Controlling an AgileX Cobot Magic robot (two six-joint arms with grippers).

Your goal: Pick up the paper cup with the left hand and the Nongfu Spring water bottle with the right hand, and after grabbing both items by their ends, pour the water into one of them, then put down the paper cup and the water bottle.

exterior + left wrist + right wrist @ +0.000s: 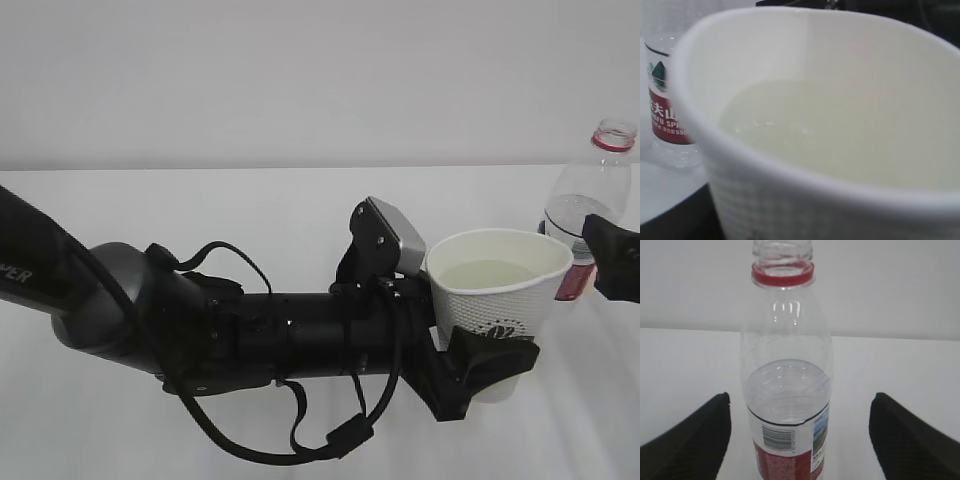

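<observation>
Left gripper (478,368) grips paper cup (495,300); bottle (588,200) behind.

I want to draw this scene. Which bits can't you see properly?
- Bottom of the water bottle: cut off by the lower edge in the right wrist view, by the right hand in the exterior view.
- Paper cup logo: partly covered by the left hand.
- Left wrist view: cup blurred, hand mostly unseen.
</observation>
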